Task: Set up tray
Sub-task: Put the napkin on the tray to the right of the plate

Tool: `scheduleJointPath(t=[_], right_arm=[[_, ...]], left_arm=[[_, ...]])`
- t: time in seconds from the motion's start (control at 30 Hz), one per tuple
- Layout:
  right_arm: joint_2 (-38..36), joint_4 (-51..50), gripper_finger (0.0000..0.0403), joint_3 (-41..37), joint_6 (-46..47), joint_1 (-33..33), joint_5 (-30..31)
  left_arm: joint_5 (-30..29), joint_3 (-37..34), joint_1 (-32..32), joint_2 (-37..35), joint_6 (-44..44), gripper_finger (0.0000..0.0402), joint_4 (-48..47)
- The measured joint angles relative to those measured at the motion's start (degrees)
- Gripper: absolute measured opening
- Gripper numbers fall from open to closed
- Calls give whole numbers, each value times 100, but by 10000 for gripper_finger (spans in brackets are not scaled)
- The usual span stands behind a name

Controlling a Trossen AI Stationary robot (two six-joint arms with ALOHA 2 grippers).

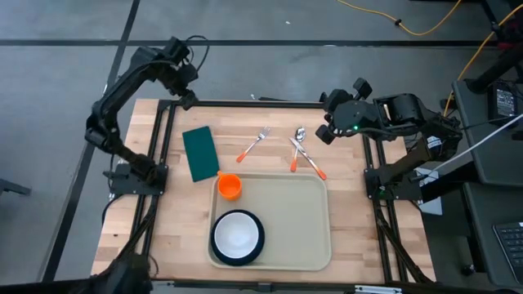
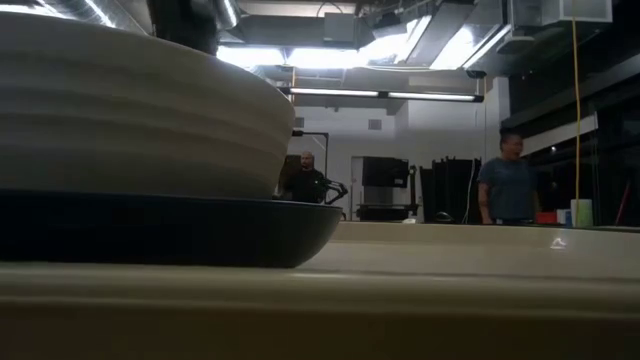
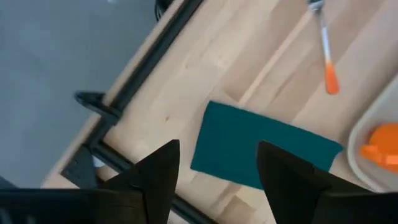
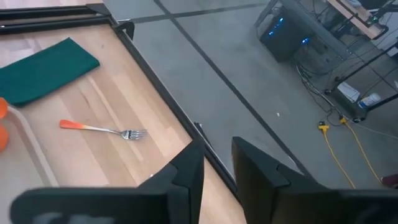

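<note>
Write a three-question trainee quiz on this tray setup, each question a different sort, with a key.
1. True or false: the orange cup stands inside the tray.
2. Which lies left of the tray on the table? A) spoon B) green napkin C) bowl
3. Fill in: the white bowl sits on a dark ____.

Key: 1 true. 2 B. 3 plate. Neither the left hand nor the right hand holds anything.

Grey floor (image 1: 65, 33), ceiling strip lights (image 2: 380, 94), bkgd.
</note>
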Motion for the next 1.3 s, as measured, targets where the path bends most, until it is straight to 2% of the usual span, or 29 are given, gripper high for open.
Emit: scheduleJointPath(t=[0.17,0.3,0.4,0.6,0.77,0.97,1.2,1.3], right_arm=[[0,-38,87,0,67,0,0],[0,-131,87,0,41,0,4],[0,-192,87,0,-63,0,35],[0,-201,87,0,-190,-50,50],[0,-218,87,0,-262,-117,52],[1,-310,87,0,-374,-138,67],[0,-310,87,0,-412,-138,67],[0,-310,87,0,-427,-138,65]], left_arm=[[207,-583,643,176,101,205,281],[215,-1066,904,207,124,204,269],[462,-1345,943,203,-8,198,320],[453,-1862,799,195,-412,184,470],[432,-2385,672,192,-1000,182,955],[279,-2908,510,210,-1542,182,1805],[-588,-3219,239,508,-1612,182,2218],[-717,-3228,137,812,-1634,182,2243]])
